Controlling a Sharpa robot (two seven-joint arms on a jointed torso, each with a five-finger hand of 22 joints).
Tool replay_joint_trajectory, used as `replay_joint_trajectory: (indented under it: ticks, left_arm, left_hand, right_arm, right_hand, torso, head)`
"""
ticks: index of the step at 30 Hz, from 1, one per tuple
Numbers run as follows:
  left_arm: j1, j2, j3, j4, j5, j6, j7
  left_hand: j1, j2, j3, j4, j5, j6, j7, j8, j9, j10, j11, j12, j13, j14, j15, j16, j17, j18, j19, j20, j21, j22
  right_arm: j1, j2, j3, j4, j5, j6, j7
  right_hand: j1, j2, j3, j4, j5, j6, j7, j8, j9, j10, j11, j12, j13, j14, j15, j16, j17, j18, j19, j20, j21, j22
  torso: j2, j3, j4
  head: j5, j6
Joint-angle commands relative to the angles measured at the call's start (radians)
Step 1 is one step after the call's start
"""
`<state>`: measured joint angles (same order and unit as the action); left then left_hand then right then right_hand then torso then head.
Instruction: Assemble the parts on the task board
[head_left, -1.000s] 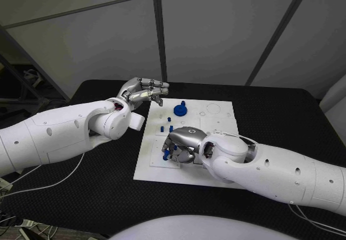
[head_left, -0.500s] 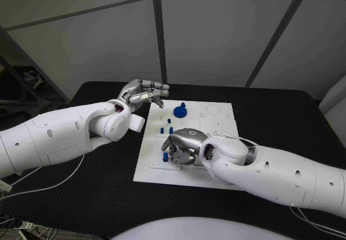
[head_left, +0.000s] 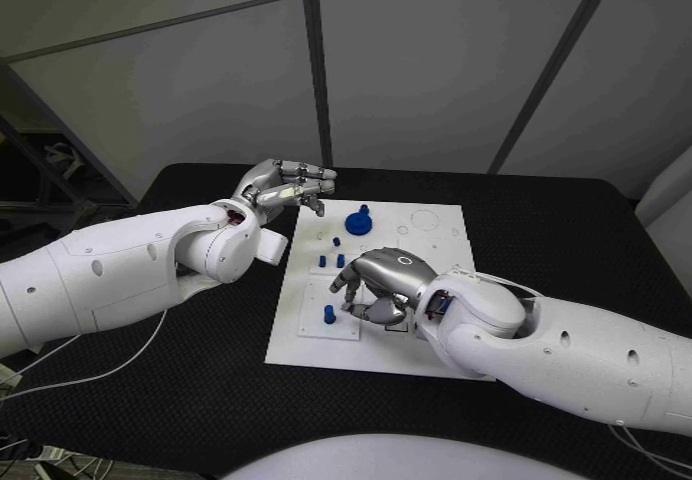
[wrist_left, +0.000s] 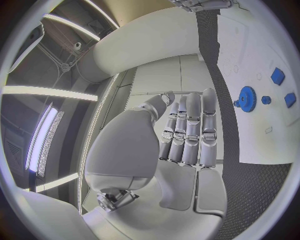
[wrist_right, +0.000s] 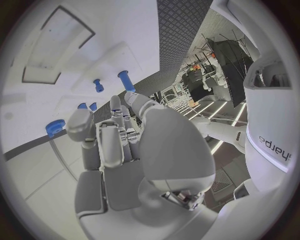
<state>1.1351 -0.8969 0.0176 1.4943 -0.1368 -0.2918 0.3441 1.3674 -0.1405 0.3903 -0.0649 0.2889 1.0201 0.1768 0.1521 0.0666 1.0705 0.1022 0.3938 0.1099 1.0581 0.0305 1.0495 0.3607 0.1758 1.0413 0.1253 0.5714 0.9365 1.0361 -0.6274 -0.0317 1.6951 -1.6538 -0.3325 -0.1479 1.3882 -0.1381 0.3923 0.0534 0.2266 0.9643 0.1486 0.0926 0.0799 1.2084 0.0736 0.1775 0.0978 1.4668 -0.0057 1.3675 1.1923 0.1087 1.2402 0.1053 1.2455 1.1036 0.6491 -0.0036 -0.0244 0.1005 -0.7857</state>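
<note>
I'm looking down at the task board (head_left: 433, 350), a white plate with its long axis running away from me on the black table (head_left: 577, 215). Bare table lies all round it, with the widest stretch beyond its right edge. My left hand (head_left: 289, 184) hovers at the board's far left corner, just off the edge, fingers curled in with nothing in them; the left wrist view shows those fingers (wrist_left: 190, 130) lying side by side, pressed together. There is free room between that hand and the blue gear (head_left: 359, 217), which lies flat on the board's far half, a small blue part just beyond it. Just nearer than the gear, two small blue pegs (head_left: 330, 261) stand upright side by side, with a third smaller one (head_left: 338, 240) between them and the gear. My right hand (head_left: 378, 285) sits over the board's middle, fingers bent down toward the surface; it is not pinching anything. One more blue peg (head_left: 329, 314) stands upright just left of that hand, in the raised rectangle near the board's near left corner.

Compared with a second ago, my right hand has shifted a little toward the board's right side, so the peg by it now stands clear of the fingers. My left hand has barely moved. Gear and far pegs are where they were.
</note>
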Motion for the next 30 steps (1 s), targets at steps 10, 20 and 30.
replay_joint_trajectory:
  ticks: [10,20,30]
  left_arm:
    - [-0.001,-0.005,-0.001,0.003,0.001,0.018,-0.002]
    - [-0.001,-0.004,-0.002,0.006,0.001,0.017,-0.002]
    - [-0.002,-0.007,-0.002,0.009,0.001,0.016,0.001]
  left_hand:
    - [0.000,0.008,-0.007,-0.001,-0.002,-0.005,-0.001,-0.003,0.000,-0.007,0.001,0.007,0.001,-0.007,-0.002,-0.003,-0.002,0.005,-0.004,0.001,-0.007,-0.002]
    - [-0.002,0.008,-0.009,0.001,-0.002,-0.005,-0.001,-0.003,0.000,-0.007,0.001,0.009,0.001,-0.007,-0.002,-0.003,-0.002,0.005,-0.004,0.001,-0.007,-0.002]
    - [-0.002,0.008,-0.009,0.001,-0.002,-0.005,-0.001,-0.003,0.000,-0.007,0.001,0.009,0.001,-0.007,-0.002,-0.003,-0.002,0.005,-0.004,0.001,-0.007,-0.002]
  right_arm:
    - [0.029,-0.272,0.025,0.141,0.293,-0.020,-0.113]
    - [0.031,-0.425,0.029,0.201,0.299,-0.013,-0.225]
    - [0.016,-0.453,0.028,0.215,0.256,0.014,-0.311]
  right_hand:
    - [-0.104,-0.016,-0.171,0.073,0.150,0.120,-0.057,0.112,0.058,0.202,-0.054,0.766,0.738,0.082,-0.045,0.142,0.247,-0.034,0.114,-0.042,0.104,0.146]
    - [-0.137,0.001,-0.341,0.169,0.184,0.047,-0.048,0.204,0.153,0.154,-0.051,1.060,1.074,0.091,-0.036,0.177,0.315,-0.040,0.137,-0.038,0.128,0.183]
    - [-0.129,0.001,-0.423,0.229,0.189,0.005,-0.045,0.250,0.198,0.140,-0.048,1.066,1.098,0.091,-0.034,0.177,0.315,-0.040,0.134,-0.033,0.124,0.180]
  torso:
    - [0.000,-0.0023,-0.0021]
    - [-0.005,-0.0038,-0.0120]
    - [-0.004,-0.0050,-0.0114]
  head:
    - [-0.048,0.019]
    - [-0.074,0.020]
    - [-0.083,0.020]
